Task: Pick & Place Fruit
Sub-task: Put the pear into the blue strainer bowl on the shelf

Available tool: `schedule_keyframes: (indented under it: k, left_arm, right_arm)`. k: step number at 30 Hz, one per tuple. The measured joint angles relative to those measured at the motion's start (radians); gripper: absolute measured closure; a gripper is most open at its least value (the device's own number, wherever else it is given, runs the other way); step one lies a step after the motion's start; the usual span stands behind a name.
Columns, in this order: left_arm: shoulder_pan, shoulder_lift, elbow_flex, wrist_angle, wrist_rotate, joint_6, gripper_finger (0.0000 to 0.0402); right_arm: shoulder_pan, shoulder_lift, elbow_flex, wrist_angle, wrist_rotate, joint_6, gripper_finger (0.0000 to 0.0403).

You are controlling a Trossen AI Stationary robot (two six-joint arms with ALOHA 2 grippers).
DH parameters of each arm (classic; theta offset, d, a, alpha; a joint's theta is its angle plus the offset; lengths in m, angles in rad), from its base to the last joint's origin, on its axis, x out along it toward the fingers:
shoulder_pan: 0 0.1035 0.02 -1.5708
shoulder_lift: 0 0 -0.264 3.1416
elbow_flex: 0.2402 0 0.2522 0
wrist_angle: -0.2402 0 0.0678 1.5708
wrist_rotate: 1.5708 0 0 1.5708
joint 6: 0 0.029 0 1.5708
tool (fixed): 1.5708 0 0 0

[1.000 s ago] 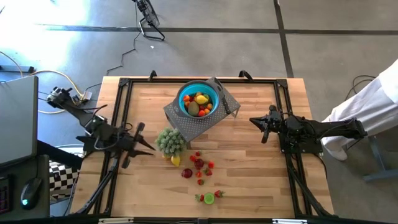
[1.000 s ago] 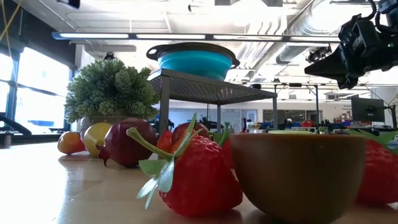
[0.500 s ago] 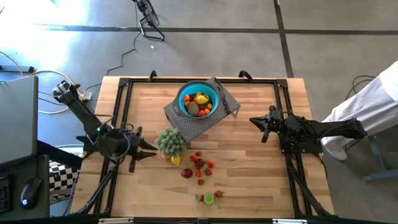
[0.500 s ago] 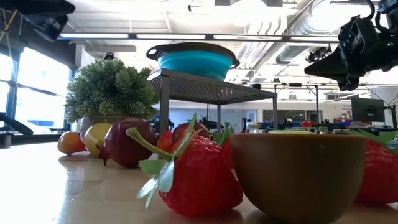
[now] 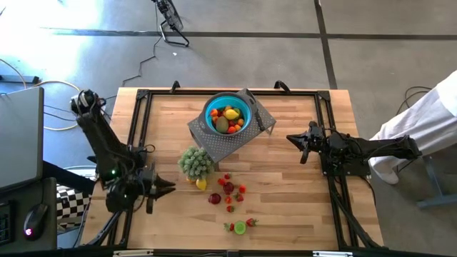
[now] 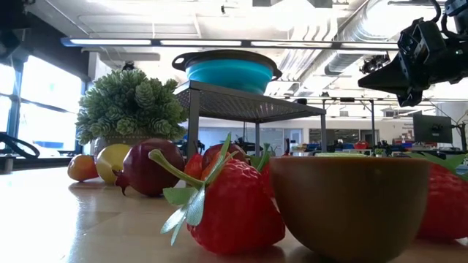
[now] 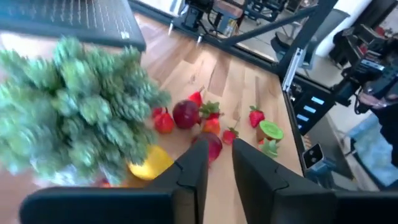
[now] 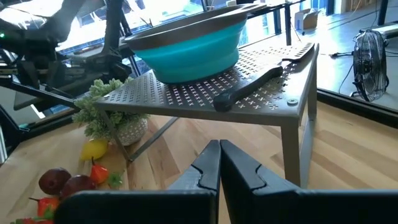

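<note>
Loose fruit lies on the wooden table: a yellow piece (image 5: 202,184), a dark red one (image 5: 214,198), small red strawberries (image 5: 230,201) and a lime green half (image 5: 240,228). More fruit (image 5: 228,118) fills the blue bowl (image 5: 211,108), which sits on a grey perforated stand (image 5: 218,144). My left gripper (image 5: 171,187) hovers left of the loose fruit, pointing toward it, its fingers (image 7: 199,163) a narrow gap apart with nothing between them. My right gripper (image 5: 289,138) waits shut, right of the stand.
A small potted green plant (image 5: 195,162) stands between the stand and the loose fruit, close to my left gripper. A black-handled knife (image 5: 263,118) lies on the stand beside the bowl. A person's white trouser leg shows past the table's right edge.
My left gripper has swung toward the table's near edge and sunk a little, rolling about its own axis as it went. It now stands left of the loose fruit instead of left of the plant. The fruit has not moved.
</note>
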Motion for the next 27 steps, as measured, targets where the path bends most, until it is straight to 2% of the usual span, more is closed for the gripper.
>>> schedule_keyframes:
  k: [7,12,16,19,25,27]
  left_arm:
    - [-0.003,0.215,0.121,0.016,0.035,-0.091,0.0396]
    - [-0.003,0.343,0.228,-0.048,0.004,-0.201,0.04]
    - [0.015,0.436,0.302,-0.199,0.017,-0.394,0.0401]
    - [0.042,0.494,0.371,-0.361,0.105,-0.574,0.0401]
    - [0.124,0.62,0.542,-0.785,0.455,-0.902,0.0401]
    - [0.13,0.661,0.588,-0.9,0.474,-0.964,0.0401]
  right_arm:
    - [0.0,0.0,0.0,0.0,0.0,0.001,0.0401]
    - [0.0,0.0,0.0,-0.005,0.0,0.002,0.0401]
    - [0.0,0.0,0.0,-0.008,0.0,0.002,0.0401]
    - [0.0,0.0,0.0,-0.008,-0.001,0.002,0.0401]
    - [0.0,0.0,0.0,-0.008,-0.002,0.003,0.04]
    - [0.0,0.0,0.0,-0.013,-0.002,0.003,0.04]
